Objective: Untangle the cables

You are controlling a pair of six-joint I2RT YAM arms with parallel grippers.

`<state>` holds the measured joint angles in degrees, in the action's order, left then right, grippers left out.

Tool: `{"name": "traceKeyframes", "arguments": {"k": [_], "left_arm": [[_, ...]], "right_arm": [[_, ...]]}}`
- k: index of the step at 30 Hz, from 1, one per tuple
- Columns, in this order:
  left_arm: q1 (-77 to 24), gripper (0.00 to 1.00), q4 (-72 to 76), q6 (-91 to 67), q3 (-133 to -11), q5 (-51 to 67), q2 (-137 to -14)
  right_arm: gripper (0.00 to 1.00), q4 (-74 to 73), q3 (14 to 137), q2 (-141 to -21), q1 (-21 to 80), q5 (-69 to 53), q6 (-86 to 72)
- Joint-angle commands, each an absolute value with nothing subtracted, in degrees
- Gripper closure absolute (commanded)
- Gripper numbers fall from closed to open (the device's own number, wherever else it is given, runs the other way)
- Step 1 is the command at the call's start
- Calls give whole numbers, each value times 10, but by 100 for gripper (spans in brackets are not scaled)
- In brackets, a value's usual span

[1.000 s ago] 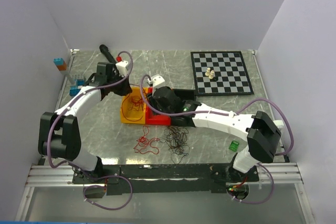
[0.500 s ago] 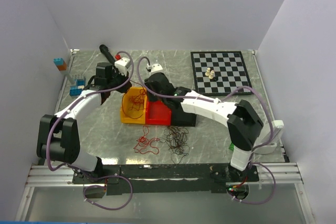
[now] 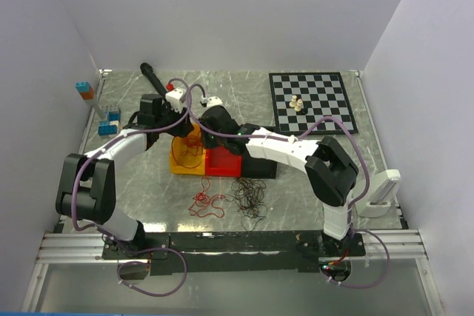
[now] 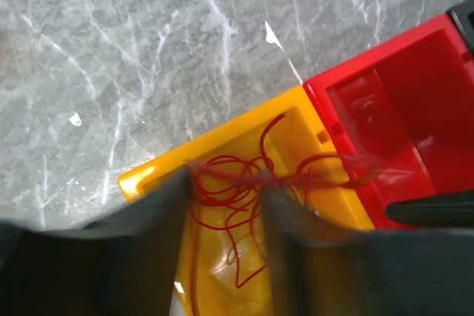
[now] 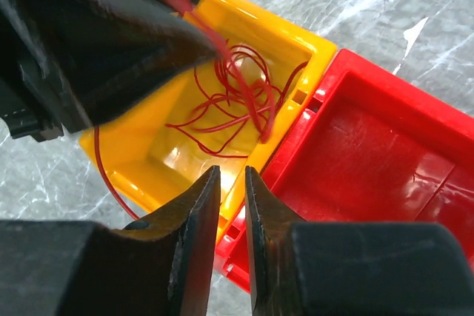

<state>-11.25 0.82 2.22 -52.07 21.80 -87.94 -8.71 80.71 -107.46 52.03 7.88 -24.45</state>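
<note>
Thin red cables point(image 5: 237, 94) lie looped inside the yellow bin point(image 5: 133, 146), also seen in the left wrist view as red cables point(image 4: 229, 212) in the yellow bin point(image 4: 148, 177). My left gripper point(image 4: 226, 181) hangs open over that bin, with one red strand draped across its fingertips. My right gripper point(image 5: 231, 183) hovers over the wall between the yellow bin and the red bin point(image 5: 370, 153), its jaws a narrow gap apart with nothing between them. On the table in front lie a red cable tangle point(image 3: 207, 203) and a black cable tangle point(image 3: 250, 197).
A black bin point(image 3: 261, 169) stands right of the red bin point(image 3: 222, 164). A chessboard point(image 3: 326, 112) with a few pieces sits at the back right. Blue and orange blocks point(image 3: 85, 90) and a black stick point(image 3: 150, 75) are at the back left. A white stand point(image 3: 378, 194) is at the right edge.
My left gripper has opened and moved right over the yellow bin. My right arm has swung left and back over the bins, its jaws narrowing.
</note>
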Motion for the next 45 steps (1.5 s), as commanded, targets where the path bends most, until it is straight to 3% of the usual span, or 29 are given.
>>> {"name": "traceKeyframes", "arguments": {"k": [1, 4, 12, 19, 28, 40, 43, 45], "left_arm": [[-115, 40, 2, 29, -533, 255, -872], [-112, 33, -58, 39, -546, 272, -852], [-60, 1, -182, 31, -598, 345, -806], [71, 3, -285, 4, -717, 453, -846], [77, 3, -286, 27, -695, 326, -799], [76, 3, -296, 47, -662, 293, -777], [77, 3, -294, 52, -656, 287, -773], [77, 3, -296, 54, -653, 284, -771]], "right_arm": [[74, -78, 842, -1087, 517, 61, -247], [75, -79, 839, -1085, 517, 57, -244], [75, -78, 797, -1049, 517, 52, -244], [47, -69, 688, -944, 532, 64, -239], [26, -122, 621, -873, 650, 75, -180], [28, -171, 692, -983, 690, 76, -178], [32, -168, 708, -1012, 689, 68, -179], [40, -158, 711, -1021, 689, 60, -181]]}}
